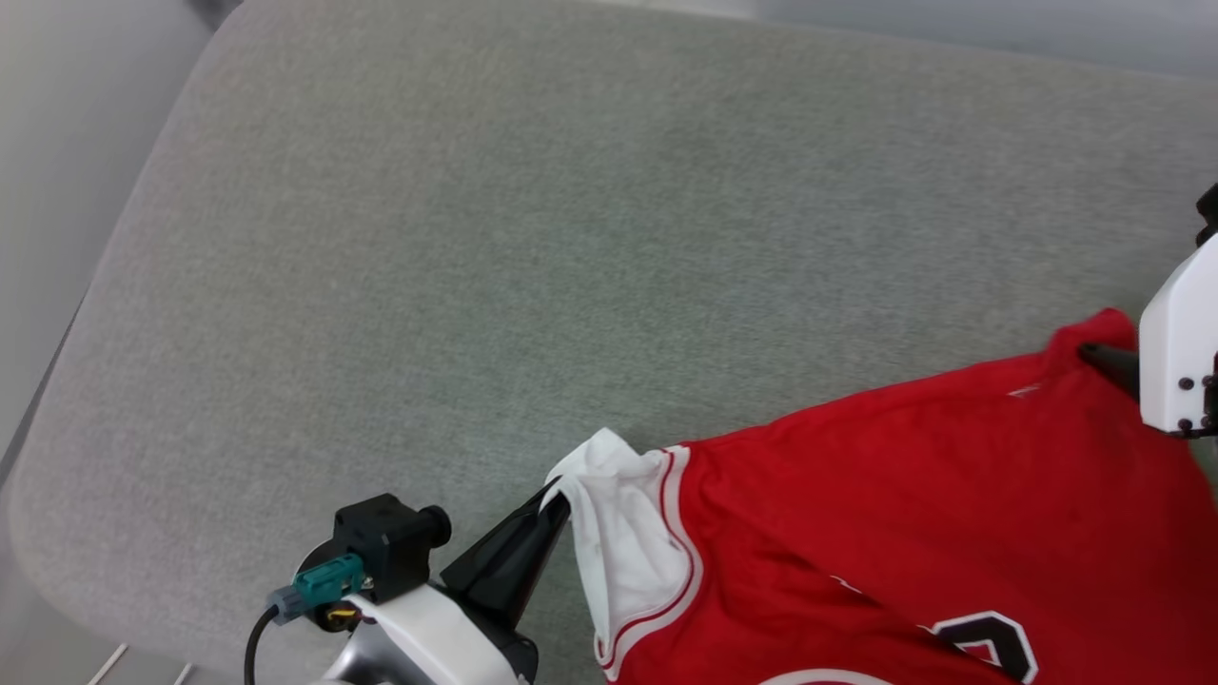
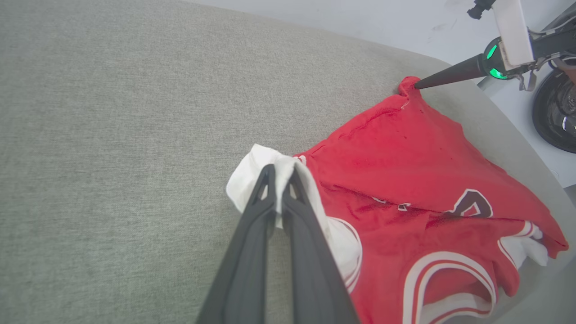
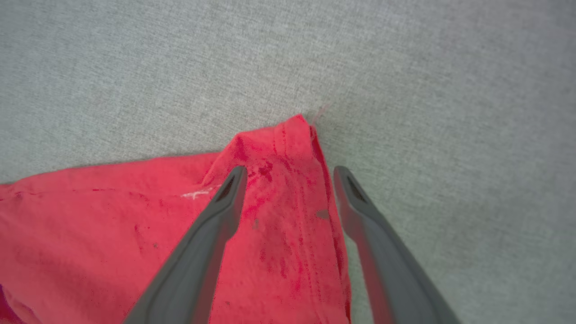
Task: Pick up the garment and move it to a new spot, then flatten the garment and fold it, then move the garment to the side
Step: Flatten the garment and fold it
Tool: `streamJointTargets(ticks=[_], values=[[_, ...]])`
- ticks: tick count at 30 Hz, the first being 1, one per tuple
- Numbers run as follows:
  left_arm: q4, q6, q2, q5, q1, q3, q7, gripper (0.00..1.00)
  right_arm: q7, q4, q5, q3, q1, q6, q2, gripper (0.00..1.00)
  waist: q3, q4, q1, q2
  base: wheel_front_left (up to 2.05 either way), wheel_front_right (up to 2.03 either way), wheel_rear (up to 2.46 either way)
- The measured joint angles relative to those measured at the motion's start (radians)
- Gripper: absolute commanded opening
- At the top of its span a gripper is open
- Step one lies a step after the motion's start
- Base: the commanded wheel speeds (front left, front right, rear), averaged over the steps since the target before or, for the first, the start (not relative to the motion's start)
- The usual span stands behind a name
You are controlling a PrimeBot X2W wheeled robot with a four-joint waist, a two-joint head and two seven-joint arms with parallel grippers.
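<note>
I judge this to be the flattening step. The red jersey (image 1: 904, 495) lies at the lower right of the head view, on the grey-green upholstered cushion (image 1: 476, 238). It is held only by my left gripper and is not yet smooth. In the left wrist view the body creases across the middle, and the far side bunches toward the right edge of the frame. Part of a black, white-outlined numeral (image 1: 985, 642) shows at the bottom of the head view.

My left gripper (image 2: 281, 173) is clenched on the white sleeve (image 1: 623, 533), with a fold of the cloth pinched between the fingertips at the centre of the left wrist view.

My right gripper (image 3: 290, 175) has its jaws spread wide and grips nothing. In the right wrist view one finger lies over the red cloth and the other over the bare cushion. They straddle a red corner (image 3: 288, 139) that points toward the top of the frame. I cannot tell whether the tips touch the fabric.

The next move probably calls for a fresh right-hand hold on a slack part. I would then draw it gently outward against the left pinch, keeping the cloth low on the cushion so the creases spread.
</note>
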Motion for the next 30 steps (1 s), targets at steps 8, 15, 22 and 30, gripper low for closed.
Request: streamJointTargets(ticks=[8,15,22,30], values=[[0.000,-0.023,-0.046,-0.025,-0.027,-0.014,-0.009,0.00,0.010,0.069,-0.036,0.003,-0.023,0.000,-0.037,1.00,0.068,0.076,-0.0001,0.0000,0.00,0.00,0.00],[0.016,-0.030,-0.053,-0.027,-0.034,-0.017,-0.018,0.00,-0.002,0.091,-0.039,0.007,-0.013,0.000,-0.068,0.44,0.096,0.108,-0.0004,0.0000,0.00,0.00,0.00],[0.028,-0.029,-0.047,-0.027,-0.039,-0.011,-0.024,0.00,-0.071,0.133,-0.027,0.008,-0.014,0.000,-0.064,0.00,0.070,0.099,-0.0003,0.0000,0.00,0.00,0.00],[0.011,0.000,-0.004,-0.019,-0.037,0.023,-0.025,0.00,-0.188,0.143,0.030,0.049,-0.016,0.000,-0.058,0.00,-0.023,0.056,-0.0003,0.0000,0.00,0.00,0.00]])
